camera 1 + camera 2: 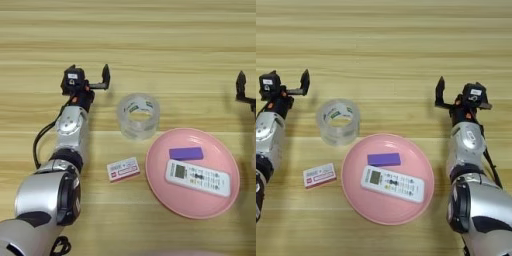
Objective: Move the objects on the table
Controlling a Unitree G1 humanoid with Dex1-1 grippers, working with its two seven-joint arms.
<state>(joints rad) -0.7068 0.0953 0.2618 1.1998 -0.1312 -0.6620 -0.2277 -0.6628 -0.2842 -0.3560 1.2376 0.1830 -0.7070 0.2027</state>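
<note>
Pink plate point(421, 195) holds the white remote point(392, 184), long axis left-to-right and slightly tilted, with a purple block point(384, 159) just behind it. White-and-red packet point(123, 169) lies on the table point(150, 40) left of the plate; its print is unreadable. Clear tape roll point(138, 115) stands beyond. Left gripper and right gripper point(458, 96) both hover farther back, jaws apart, holding nothing.

Even, soft overhead light is cast over the table point(150, 40), faint short shadows are seen under the tape roll point(139, 116) right of the left gripper point(89, 76), and slight blur is noted throughout.
</note>
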